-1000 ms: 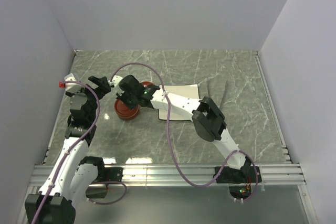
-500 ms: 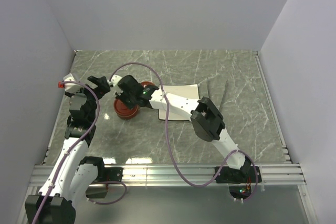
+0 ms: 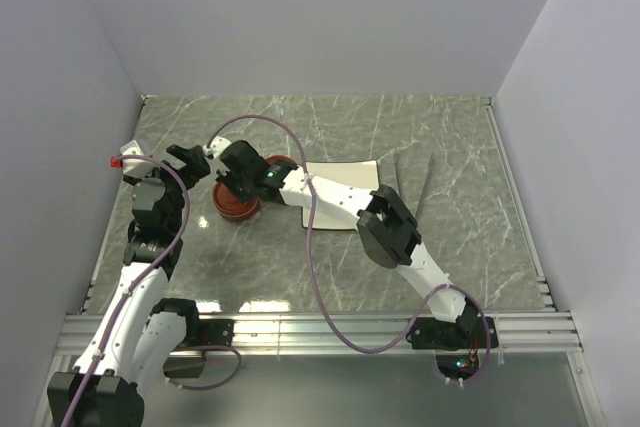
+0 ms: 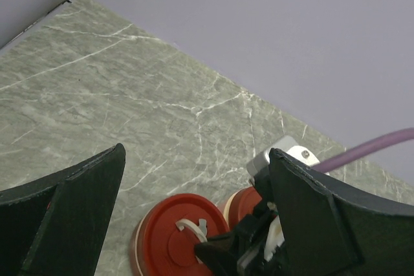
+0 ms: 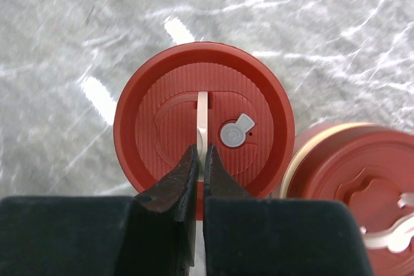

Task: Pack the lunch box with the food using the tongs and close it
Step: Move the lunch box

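Two arms converge overhead: our right gripper (image 3: 230, 185) is on the red lid (image 3: 238, 209), and the tongs (image 3: 428, 179) lie idle right of the white plate (image 3: 355, 172). Left wrist: our left gripper (image 4: 194, 192) gapes empty. Right wrist: jaws pinch the lid's cream handle (image 5: 202, 105), presumably to open it; food unseen.

Bright even light, glare patches on table (image 5: 97, 92), soft shadows
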Motion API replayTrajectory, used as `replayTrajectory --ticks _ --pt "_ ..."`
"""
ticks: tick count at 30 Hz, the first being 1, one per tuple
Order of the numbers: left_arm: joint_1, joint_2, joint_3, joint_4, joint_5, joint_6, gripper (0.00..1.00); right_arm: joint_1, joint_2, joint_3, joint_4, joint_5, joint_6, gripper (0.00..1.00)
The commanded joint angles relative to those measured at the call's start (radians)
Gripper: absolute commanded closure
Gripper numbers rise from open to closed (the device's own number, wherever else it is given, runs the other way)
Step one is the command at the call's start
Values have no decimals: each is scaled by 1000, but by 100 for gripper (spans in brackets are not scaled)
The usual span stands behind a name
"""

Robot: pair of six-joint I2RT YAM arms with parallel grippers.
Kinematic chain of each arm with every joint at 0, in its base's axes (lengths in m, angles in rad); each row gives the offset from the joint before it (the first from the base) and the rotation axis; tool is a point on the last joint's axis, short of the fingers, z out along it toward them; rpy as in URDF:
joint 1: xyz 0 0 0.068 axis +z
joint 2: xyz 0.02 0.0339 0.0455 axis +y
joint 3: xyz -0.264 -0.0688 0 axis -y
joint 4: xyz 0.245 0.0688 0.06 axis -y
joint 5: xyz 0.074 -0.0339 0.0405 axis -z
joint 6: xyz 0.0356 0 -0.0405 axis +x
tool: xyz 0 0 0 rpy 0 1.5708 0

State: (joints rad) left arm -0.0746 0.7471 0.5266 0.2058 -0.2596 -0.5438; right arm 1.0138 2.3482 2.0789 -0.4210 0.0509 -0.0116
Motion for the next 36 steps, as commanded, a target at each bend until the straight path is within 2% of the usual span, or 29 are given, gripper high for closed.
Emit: replayTrajectory --ticks 1,7,18,29,32,33,35,36 --pt "-2 -17 -5 35 25 -7 0 -7 54 69 8 53 10 100" --pt "-4 -25 -8 33 26 -8 1 -35 79 98 31 104 62 100" --pt "-2 -28 -10 35 28 -7 0 -67 106 127 77 80 71 100" --pt "-2 -23 -7 34 28 -8 0 -72 68 69 128 58 67 100" --pt "-2 -26 -7 32 25 -8 1 -75 59 70 128 29 65 96" --pt "-2 -26 -5 30 26 -8 1 -75 53 69 129 23 64 85" --pt "-2 -26 -5 30 25 -10 0 -75 45 60 134 1 59 78" --pt "-2 -26 -5 29 25 -10 0 -75 40 53 145 -2 58 71"
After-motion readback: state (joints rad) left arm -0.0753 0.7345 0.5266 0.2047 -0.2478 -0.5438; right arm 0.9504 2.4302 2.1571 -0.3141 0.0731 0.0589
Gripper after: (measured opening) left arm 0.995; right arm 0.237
